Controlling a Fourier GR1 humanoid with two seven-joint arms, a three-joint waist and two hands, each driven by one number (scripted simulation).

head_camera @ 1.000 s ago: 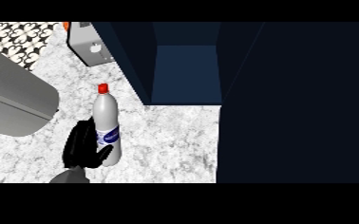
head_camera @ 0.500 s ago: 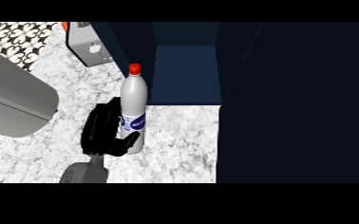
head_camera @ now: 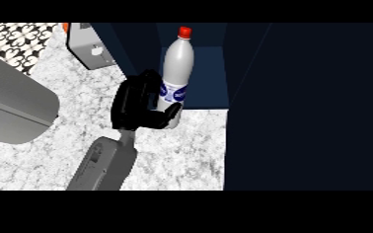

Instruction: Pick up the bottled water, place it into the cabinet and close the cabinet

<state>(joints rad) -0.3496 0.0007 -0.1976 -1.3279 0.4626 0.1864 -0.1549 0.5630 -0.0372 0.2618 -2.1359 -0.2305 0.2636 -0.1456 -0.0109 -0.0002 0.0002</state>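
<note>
The bottled water (head_camera: 175,61) is white with a red cap (head_camera: 185,30) and a blue label. It is upright at the mouth of the open dark-blue cabinet (head_camera: 207,81). Its top shows against the cabinet's inside and its base is over the counter's marble top (head_camera: 186,153) at the cabinet's front edge. My left hand (head_camera: 134,103) is at the bottle's left, shut on its lower part with the thumb (head_camera: 172,113) curled across the front. Whether the base touches the counter I cannot tell. My right hand does not show.
The cabinet's open door (head_camera: 299,103) fills the right side as a tall dark panel. A big rounded grey object (head_camera: 25,103) lies at the left edge. A small grey box with a knob (head_camera: 91,52) stands at the back left, by black-and-white patterned tiles (head_camera: 25,42).
My left hand has closed on the bottle and carried it away from me and to the right, from the open counter to the cabinet's mouth.
</note>
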